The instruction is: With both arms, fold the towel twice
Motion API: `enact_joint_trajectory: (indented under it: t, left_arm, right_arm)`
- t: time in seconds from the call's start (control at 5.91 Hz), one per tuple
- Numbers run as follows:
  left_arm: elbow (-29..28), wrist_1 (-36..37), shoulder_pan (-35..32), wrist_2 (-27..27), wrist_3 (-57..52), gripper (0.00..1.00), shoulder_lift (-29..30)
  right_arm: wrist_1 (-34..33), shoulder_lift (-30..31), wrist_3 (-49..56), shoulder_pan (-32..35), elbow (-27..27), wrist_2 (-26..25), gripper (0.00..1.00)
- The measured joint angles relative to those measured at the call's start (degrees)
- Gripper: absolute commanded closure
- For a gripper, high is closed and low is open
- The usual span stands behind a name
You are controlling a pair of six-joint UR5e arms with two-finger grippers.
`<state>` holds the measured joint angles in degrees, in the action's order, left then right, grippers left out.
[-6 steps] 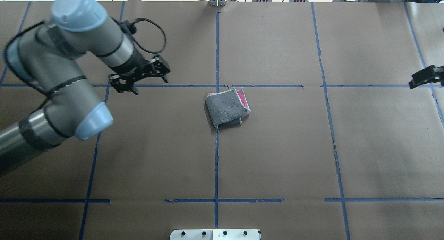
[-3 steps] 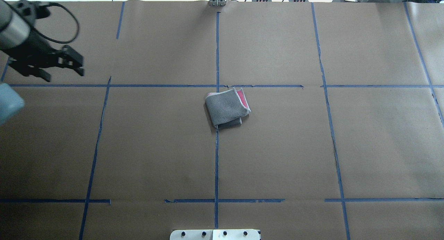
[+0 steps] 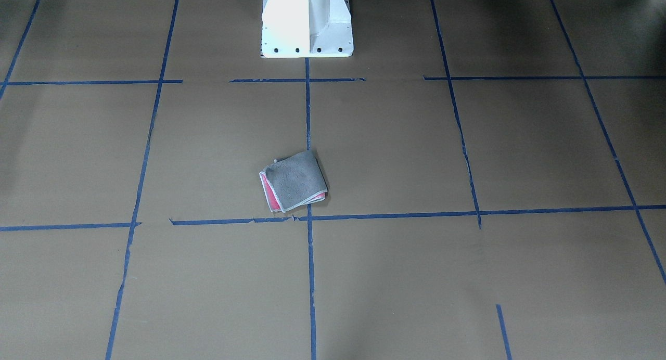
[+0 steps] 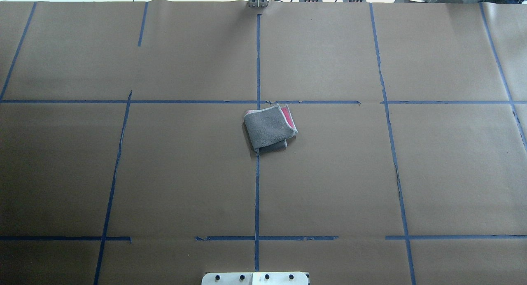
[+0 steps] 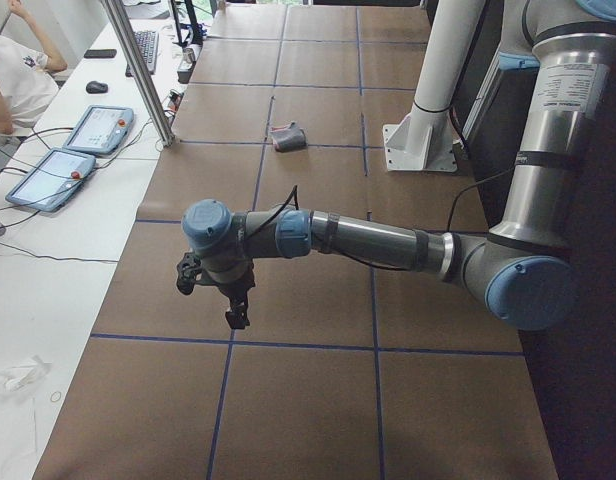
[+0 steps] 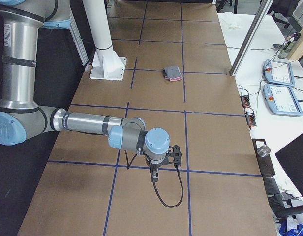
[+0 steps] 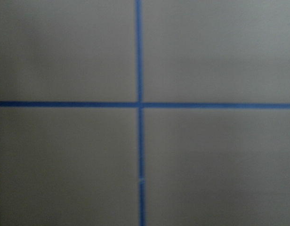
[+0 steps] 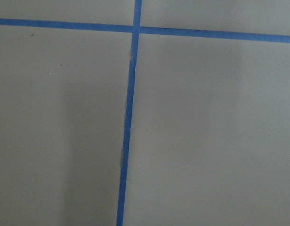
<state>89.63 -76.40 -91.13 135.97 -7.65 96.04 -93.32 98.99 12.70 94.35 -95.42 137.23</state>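
The towel [image 4: 269, 128] lies folded into a small packet at the table's middle, grey face up, with a pink strip and pale edging along one side. It also shows in the front-facing view [image 3: 294, 182], the left side view [image 5: 288, 136] and the right side view [image 6: 172, 73]. Both arms are far from it. The left gripper [image 5: 210, 300] hangs over the table's left end. The right gripper [image 6: 164, 166] hangs over the right end. Both are open. Both wrist views show only brown paper and blue tape.
Brown paper with a blue tape grid [image 4: 257, 174] covers the table. The white pedestal base [image 3: 307, 22] stands at the robot's edge. A metal post [image 5: 138, 70] and tablets [image 5: 96, 128] are on the operators' side, where a person sits.
The left arm has swung out of the overhead view to the left, and the right gripper has left its right edge. The towel has not moved.
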Motion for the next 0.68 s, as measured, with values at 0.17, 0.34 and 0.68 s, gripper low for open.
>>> enact_joint_trajectory:
  t: [0.17,0.34,0.68]
  left_arm:
    - [-1.72,-0.05,-0.90,-0.04,-4.05,0.00,-1.76]
    - [-2.44,-0.04,-1.31,-0.01,-5.42,0.00,-2.54]
    - [-1.46,-1.53,-1.54,-0.10,-5.76,0.00,-5.60]
  right_arm:
    - [1.45,0.04,-0.03,0.03,0.59,0.07,0.00]
    - [2.46,0.01,-0.16,0.03,1.09,0.17,0.00]
    - [3.17,0.04,-0.59,0.04,1.38,0.30,0.00]
